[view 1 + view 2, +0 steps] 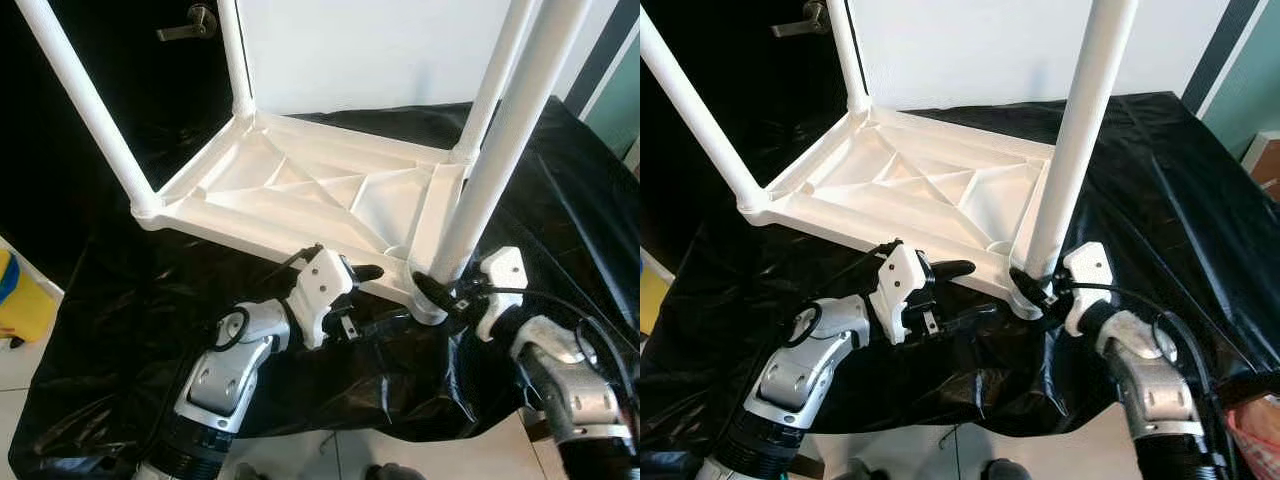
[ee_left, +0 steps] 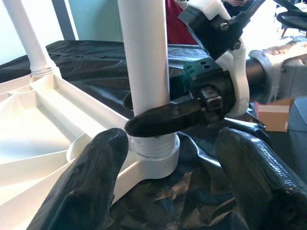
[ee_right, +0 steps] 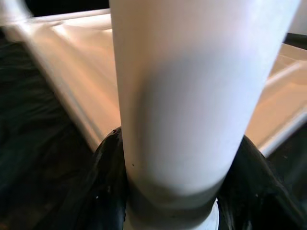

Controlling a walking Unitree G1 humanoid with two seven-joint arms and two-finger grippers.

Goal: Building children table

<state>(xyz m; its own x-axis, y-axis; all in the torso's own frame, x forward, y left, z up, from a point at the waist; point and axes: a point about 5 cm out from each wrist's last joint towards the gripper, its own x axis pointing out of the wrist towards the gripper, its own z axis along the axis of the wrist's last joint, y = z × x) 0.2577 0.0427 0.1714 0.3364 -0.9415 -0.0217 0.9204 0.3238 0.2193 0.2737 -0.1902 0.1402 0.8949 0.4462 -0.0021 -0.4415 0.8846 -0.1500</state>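
Two hands work at the nearest corner of an upturned white table [image 1: 310, 190], which lies top-down on a worktop [image 1: 120, 330] draped in black sheet, so that its sockets face up for the legs.

At about 5 o'clock in the head views, the right hand [image 1: 1032, 285] pinches the near leg [image 1: 1070, 150] just above its socket; the right wrist view has a black finger [image 3: 108, 187] on either side of the tube. Holding this low probably lets the leg be turned or steadied where it seats.

At about 6 o'clock, just beside that corner, the left hand [image 1: 958, 292] is spread, one finger above the table's near edge and the other in the air over the sheet. It touches neither the leg nor, as far as can be seen, the frame. It looks placed to brace the table while the leg is worked.

Farther off, a leg [image 1: 85, 105] stands at 9 o'clock, another [image 1: 235, 60] at 11, and another [image 1: 495, 80] at 1. All four legs stand in their sockets, so assembly seems nearly done.
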